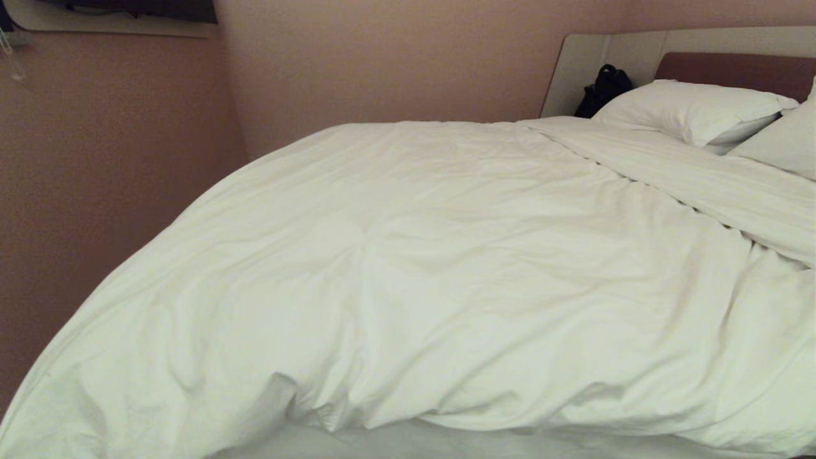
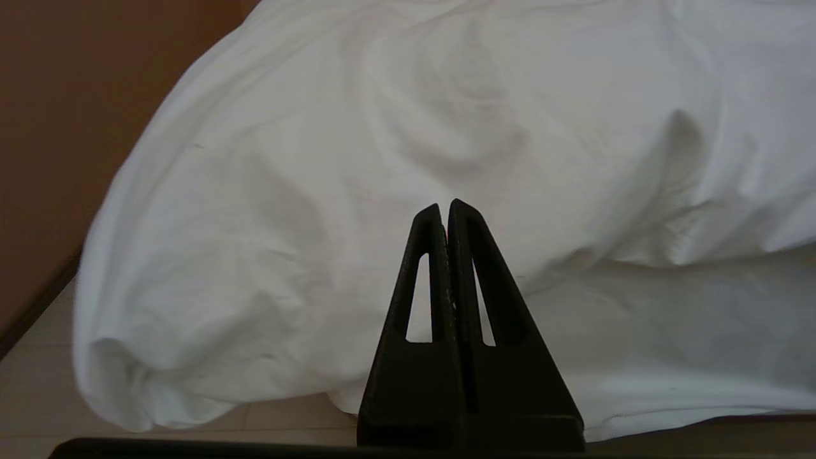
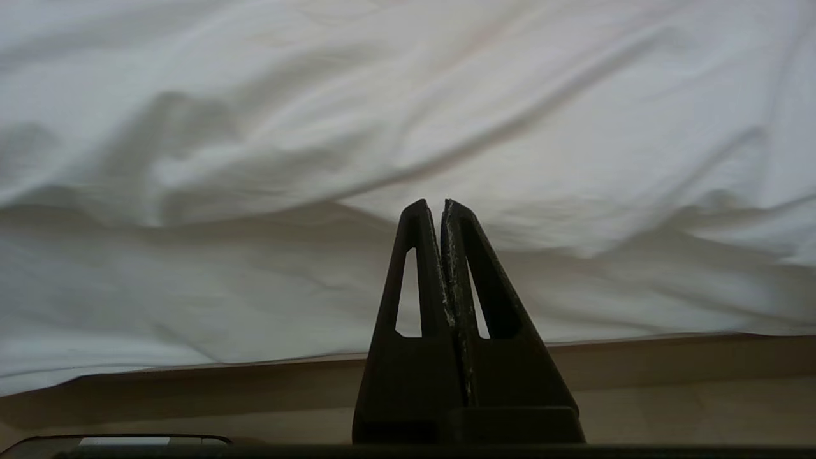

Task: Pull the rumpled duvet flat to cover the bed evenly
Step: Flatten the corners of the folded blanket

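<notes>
The puffy white duvet [image 1: 408,268] lies creased over most of the bed [image 1: 612,54], its near edge rumpled and drawn up along the bed's long side, where a strip of white sheet [image 1: 446,443] shows. Neither arm appears in the head view. My left gripper [image 2: 445,207] is shut and empty, held short of the duvet's [image 2: 382,159] hanging corner near the floor. My right gripper [image 3: 434,205] is also shut and empty, facing the duvet's [image 3: 408,115] lower edge above the sheet [image 3: 255,299] and the bed base [image 3: 669,363].
Two white pillows [image 1: 695,108] lean at the headboard, with a dark bag [image 1: 602,89] beside them. A pinkish wall [image 1: 115,159] runs close along the bed's left side. Pale floor [image 2: 38,382] lies below the duvet corner.
</notes>
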You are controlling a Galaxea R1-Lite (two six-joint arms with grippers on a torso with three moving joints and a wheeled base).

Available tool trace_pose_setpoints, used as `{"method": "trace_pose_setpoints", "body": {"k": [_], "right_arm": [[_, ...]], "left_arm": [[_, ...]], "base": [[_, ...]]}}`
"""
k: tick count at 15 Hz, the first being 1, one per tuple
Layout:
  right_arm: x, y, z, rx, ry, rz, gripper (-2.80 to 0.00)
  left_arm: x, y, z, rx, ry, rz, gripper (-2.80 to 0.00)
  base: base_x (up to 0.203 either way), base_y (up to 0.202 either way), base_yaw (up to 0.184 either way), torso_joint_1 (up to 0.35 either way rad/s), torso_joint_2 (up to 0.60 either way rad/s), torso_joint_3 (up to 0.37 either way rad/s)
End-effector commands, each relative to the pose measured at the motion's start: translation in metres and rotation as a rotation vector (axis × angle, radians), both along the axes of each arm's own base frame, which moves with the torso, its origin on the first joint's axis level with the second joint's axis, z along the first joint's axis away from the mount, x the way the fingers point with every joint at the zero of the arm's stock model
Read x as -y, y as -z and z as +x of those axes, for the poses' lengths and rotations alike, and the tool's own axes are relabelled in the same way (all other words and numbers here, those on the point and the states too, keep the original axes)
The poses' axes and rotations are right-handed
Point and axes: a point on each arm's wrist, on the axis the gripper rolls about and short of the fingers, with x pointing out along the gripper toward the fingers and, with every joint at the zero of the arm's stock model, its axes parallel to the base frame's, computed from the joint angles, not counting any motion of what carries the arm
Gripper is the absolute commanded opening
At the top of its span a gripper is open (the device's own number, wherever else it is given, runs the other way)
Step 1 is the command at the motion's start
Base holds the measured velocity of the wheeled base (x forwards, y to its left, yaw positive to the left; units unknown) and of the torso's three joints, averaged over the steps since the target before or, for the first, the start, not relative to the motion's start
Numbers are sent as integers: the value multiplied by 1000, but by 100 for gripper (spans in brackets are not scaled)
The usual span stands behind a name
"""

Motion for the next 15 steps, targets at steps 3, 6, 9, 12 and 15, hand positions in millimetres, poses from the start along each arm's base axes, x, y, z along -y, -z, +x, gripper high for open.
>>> {"method": "trace_pose_setpoints", "body": {"k": [3,6,9,12,15], "right_arm": [[0,0,0,0,0,0,-280],[0,0,0,0,0,0,-280],[0,0,0,0,0,0,-280],[0,0,0,0,0,0,-280],[0,0,0,0,-1,0,-280]], "left_arm": [[0,0,0,1,-1,1,-280],[0,0,0,1,-1,0,-280],[0,0,0,1,-1,0,-280],[0,0,0,1,-1,1,-280],[0,0,0,1,-1,3,-280]], "base": [[0,194,-1,-1,4,1],[0,194,0,5,1,3],[0,194,1,1,3,3],[0,196,0,0,1,3],[0,197,-1,1,2,4]]}}
